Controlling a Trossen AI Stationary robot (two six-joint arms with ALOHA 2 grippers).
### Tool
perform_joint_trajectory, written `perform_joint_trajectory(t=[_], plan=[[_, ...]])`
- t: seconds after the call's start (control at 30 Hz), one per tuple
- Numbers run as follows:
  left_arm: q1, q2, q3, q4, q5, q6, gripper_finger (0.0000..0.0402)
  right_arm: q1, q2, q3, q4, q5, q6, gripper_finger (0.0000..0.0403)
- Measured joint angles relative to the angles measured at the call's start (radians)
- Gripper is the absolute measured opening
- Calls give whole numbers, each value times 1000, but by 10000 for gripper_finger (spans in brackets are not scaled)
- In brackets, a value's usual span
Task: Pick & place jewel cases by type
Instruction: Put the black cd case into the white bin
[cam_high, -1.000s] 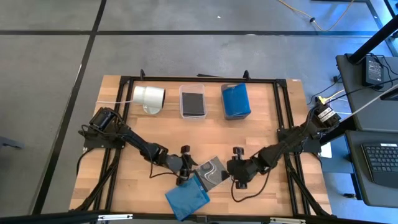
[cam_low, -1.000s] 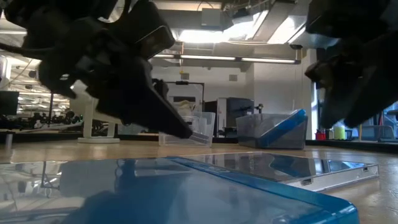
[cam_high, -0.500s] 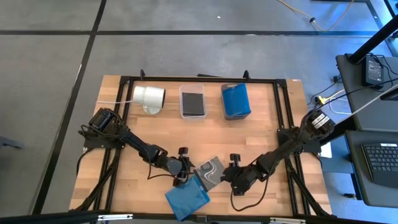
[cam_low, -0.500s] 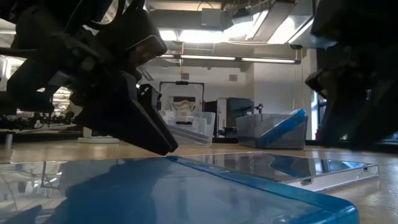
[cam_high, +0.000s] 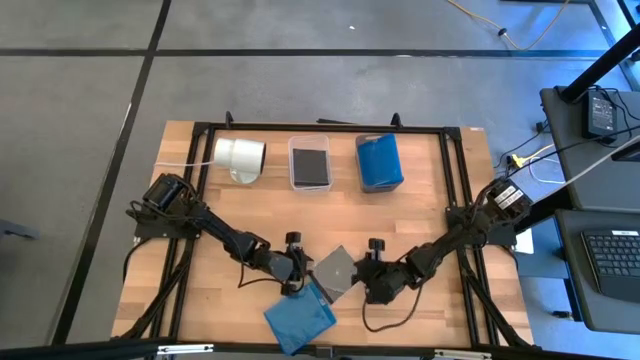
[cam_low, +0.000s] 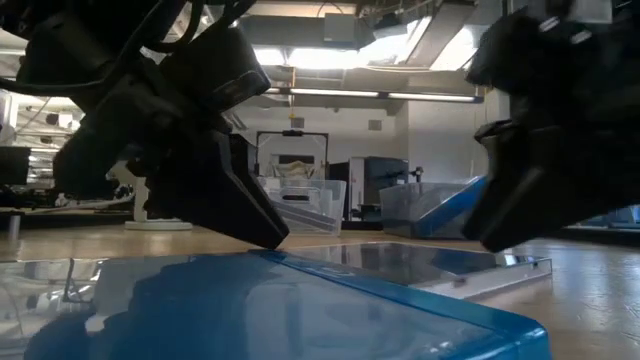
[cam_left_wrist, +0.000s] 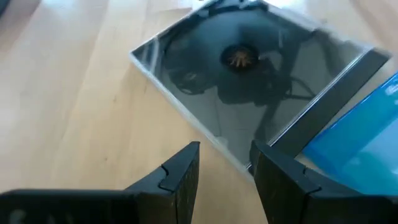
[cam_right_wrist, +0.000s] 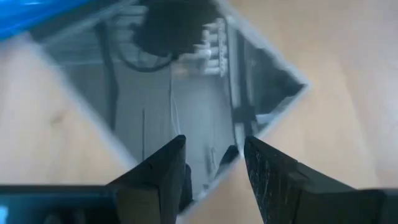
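Note:
A dark grey jewel case (cam_high: 335, 271) lies flat on the table between my two grippers; it also shows in both wrist views (cam_left_wrist: 249, 81) (cam_right_wrist: 180, 81). My left gripper (cam_high: 301, 272) is open at its left edge. My right gripper (cam_high: 364, 279) is open at its right corner. A translucent blue jewel case (cam_high: 300, 318) lies flat by the near edge, next to the grey case's near corner. More dark cases sit in the middle bin (cam_high: 292, 165) and blue ones in the right bin (cam_high: 358, 165). My left gripper (cam_left_wrist: 227, 158) comes low from the table's left, its open fingers on either side of the grey case's left edge (cam_left_wrist: 233, 155); whether they touch it, I cannot tell. My right gripper (cam_right_wrist: 214, 152) comes low from the right with the case's right corner (cam_right_wrist: 219, 163) between its open fingers; whether they touch it, I cannot tell.
A white cylinder (cam_high: 240, 156) lies at the far left beside the two bins along the far edge. A black frame (cam_high: 452, 190) borders the table. Bare wood lies between the bins and the grippers. In the low view a blue case (cam_low: 450, 205) leans in the right bin.
My right gripper has moved toward the table's left and down, up to the grey case's right corner. The grey case has slid a little toward the left, and its white swirl art no longer shows. My left gripper has stayed at the case's left edge.

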Motion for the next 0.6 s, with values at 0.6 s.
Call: perform_joint_trajectory(t=[0.6], plan=[[3,-4,3,-72,-55,-3,141,-162,0,0,-5,-17,-107,168]])
